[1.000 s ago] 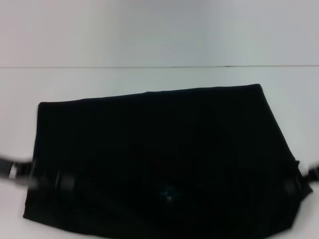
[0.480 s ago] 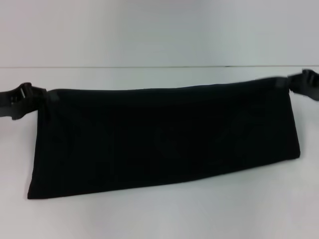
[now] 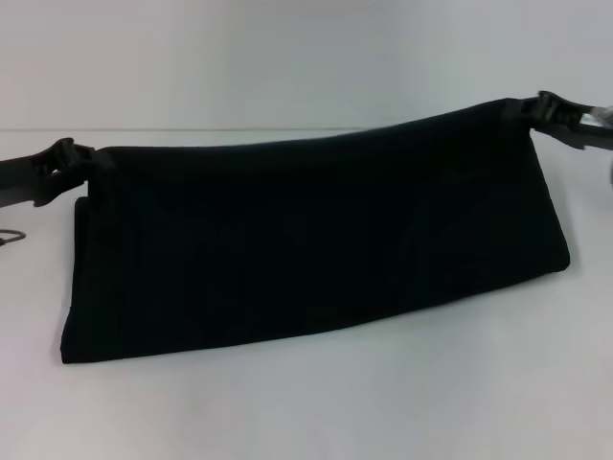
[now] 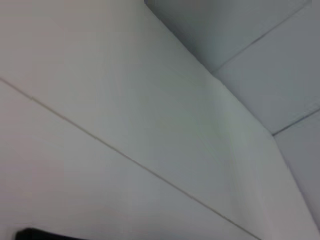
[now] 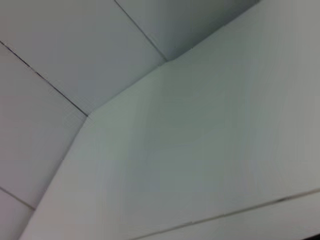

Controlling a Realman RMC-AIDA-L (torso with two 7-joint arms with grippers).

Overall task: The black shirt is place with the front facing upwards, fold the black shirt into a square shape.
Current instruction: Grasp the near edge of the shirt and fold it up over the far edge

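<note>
black shirt [image 3: 316, 240] mid-frame: soft, limp, light | left gripper [image 3: 84, 165], right gripper [image 3: 529, 107] pinch upper corners; grip there

- Light is even and diffuse over the white table [image 3: 306, 412], bright enough, no hard glare.
- The black shirt [image 3: 316, 249] reads as one flat dark mass; folds barely show.
- A faint soft shadow sits under its lower edge.
- The head view is soft, edges smeared.
- Both wrist views look hazy: pale grey panels and thin seams.
</note>
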